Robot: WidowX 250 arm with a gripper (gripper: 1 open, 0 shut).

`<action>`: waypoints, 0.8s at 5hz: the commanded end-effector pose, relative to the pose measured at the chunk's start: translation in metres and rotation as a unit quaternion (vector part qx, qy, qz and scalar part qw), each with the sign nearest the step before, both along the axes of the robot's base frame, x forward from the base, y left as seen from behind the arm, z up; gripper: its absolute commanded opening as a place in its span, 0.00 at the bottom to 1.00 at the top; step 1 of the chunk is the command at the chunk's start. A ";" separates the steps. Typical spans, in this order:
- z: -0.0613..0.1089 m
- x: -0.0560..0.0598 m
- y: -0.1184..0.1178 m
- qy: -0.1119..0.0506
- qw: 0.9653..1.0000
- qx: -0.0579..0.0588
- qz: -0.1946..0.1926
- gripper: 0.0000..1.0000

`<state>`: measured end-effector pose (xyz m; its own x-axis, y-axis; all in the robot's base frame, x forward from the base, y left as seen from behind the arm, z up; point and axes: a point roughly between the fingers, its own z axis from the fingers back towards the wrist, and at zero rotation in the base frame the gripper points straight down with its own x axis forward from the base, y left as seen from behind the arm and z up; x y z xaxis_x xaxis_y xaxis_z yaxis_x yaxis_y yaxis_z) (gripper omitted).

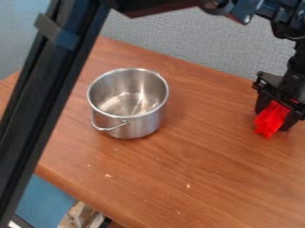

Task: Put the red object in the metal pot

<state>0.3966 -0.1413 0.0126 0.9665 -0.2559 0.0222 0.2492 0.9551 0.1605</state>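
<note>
Left: metal pot (pixel 128 104) upright on the wooden table (pixel 143 178), wire loop handle (pixel 110 127) toward the camera side. Right, well apart from the pot: red object (pixel 272 119), at the table; my fingers (pixel 281 96) are closed on its upper part, partly hiding it.

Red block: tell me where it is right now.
The red block is at the camera view's right edge, in the gripper, to the right of the metal pot.

wooden tabletop (pixel 143 183) running diagonally, speckled gray surface (pixel 179 44) rising behind, blue area (pixel 45 191) showing at lower left, light glinting on wood
</note>
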 end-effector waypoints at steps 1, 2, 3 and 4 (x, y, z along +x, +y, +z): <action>-0.062 -0.031 0.020 0.085 0.995 0.037 0.024 0.00; -0.060 -0.033 0.021 0.087 0.995 0.037 0.030 0.00; -0.059 -0.036 0.022 0.090 0.995 0.038 0.036 0.00; -0.057 -0.039 0.023 0.093 0.994 0.039 0.041 0.00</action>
<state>0.3933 -0.1412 0.0114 0.9775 -0.2106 0.0125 0.2062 0.9662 0.1551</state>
